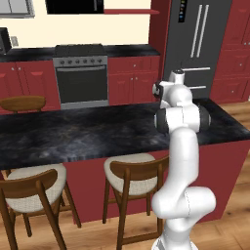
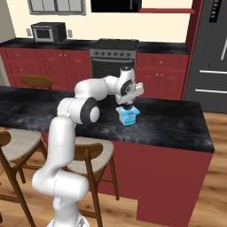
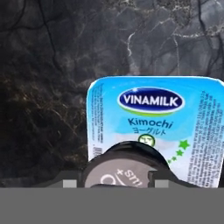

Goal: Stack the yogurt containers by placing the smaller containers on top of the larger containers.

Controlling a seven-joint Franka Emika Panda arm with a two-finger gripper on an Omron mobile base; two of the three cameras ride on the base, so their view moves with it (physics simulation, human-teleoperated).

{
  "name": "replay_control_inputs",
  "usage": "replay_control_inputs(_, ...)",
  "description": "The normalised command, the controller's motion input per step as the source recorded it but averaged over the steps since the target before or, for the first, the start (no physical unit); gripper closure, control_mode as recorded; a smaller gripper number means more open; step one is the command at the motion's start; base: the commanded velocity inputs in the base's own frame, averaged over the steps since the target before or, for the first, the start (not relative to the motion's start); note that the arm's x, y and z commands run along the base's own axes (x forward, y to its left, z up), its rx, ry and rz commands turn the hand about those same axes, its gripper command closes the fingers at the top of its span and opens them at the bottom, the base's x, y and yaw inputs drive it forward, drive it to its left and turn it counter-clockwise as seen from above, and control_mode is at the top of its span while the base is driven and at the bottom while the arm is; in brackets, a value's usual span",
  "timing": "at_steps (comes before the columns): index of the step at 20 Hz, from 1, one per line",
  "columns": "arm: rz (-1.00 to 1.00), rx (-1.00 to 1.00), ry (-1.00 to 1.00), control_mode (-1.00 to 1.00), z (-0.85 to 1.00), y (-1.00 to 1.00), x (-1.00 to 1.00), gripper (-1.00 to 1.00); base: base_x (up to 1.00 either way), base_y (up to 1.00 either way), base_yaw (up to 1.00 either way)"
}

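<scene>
Covering part of the boxy pack (image 3: pixel 151 114), the dark round cup (image 3: pixel 120 168) sits gripped between the fingers (image 3: pixel 158 178).

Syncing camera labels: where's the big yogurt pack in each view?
Left base view: hidden behind the arm.
Right base view: yogurt pack at picture centre, on the black counter, directly under the gripper.
Hand view: lower right, with a dark round cup over its near edge.
Shared landmark: the black counter.

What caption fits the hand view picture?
Dark round cup between the pincer tips, above the blue Vinamilk pack on the black counter.
</scene>
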Motion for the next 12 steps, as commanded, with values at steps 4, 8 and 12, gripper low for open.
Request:
replay_control_inputs(4,-0.29,0.02,-0.02,-1.00,-0.01,0.42,0.00,-1.00,0.00,0.00,0.00)
replay_control_inputs(8,-0.28,0.04,-0.05,-1.00,0.00,0.44,0.00,-1.00,0.00,0.00,0.00)
replay_control_inputs(12,-0.28,0.06,-0.09,-1.00,0.00,0.58,0.00,-1.00,0.00,0.00,0.00)
